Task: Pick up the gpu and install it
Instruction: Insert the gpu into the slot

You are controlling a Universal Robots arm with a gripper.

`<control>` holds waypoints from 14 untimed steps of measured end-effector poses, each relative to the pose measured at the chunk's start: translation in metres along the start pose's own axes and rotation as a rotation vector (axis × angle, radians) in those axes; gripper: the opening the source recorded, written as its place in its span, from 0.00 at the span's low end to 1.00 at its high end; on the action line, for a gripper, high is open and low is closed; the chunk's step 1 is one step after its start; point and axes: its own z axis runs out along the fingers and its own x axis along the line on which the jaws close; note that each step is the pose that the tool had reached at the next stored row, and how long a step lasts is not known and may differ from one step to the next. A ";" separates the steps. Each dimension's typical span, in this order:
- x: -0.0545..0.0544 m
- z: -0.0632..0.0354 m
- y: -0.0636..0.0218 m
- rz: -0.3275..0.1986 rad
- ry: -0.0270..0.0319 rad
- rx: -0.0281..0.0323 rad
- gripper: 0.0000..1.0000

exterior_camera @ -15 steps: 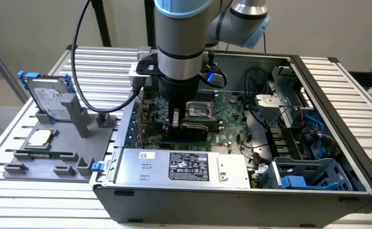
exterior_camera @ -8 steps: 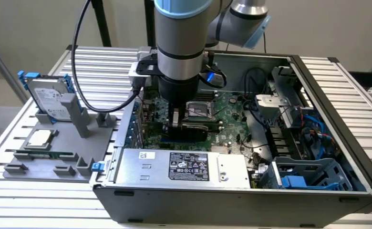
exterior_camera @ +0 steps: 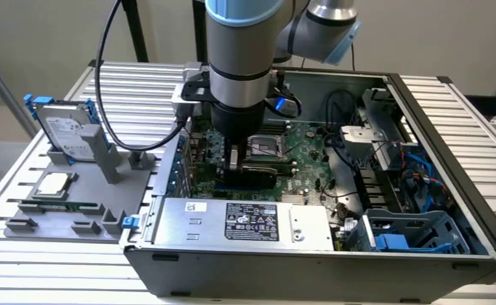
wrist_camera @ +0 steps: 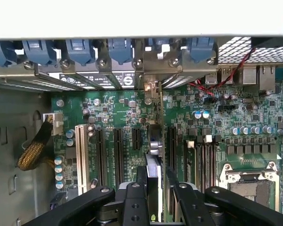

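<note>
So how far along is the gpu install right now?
Pickup looks done: the gripper is shut on the gpu, holding it edge-on inside the open computer case. In hand: the card stands over the motherboard slots, its bracket end near the rear slot covers. Left: whether it is seated in a slot cannot be told. The hard drive sits on the grey fixture.

— What sort of place is this?

— A robotics lab bench, I'd say. I work over a ribbed aluminium slat table [exterior_camera: 477, 121], with an open grey steel computer tower case [exterior_camera: 316, 267] lying on it.

— Anything else?

— A grey moulded parts fixture [exterior_camera: 103, 190] sits at the table's edge on the exterior view's left, holding a silver hard drive with blue rails [exterior_camera: 65, 130].
</note>
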 end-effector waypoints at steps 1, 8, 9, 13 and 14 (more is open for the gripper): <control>0.000 0.0009 0.0000 0.000 0.0006 -0.0001 0.00; 0.000 0.0018 0.0001 0.001 -0.0042 0.0015 1.00; 0.000 -0.0013 0.0002 0.001 -0.0018 0.0008 1.00; -0.002 -0.0348 0.0006 0.000 0.0001 -0.0012 0.00; -0.002 -0.0388 0.0006 0.000 0.0000 -0.0014 0.00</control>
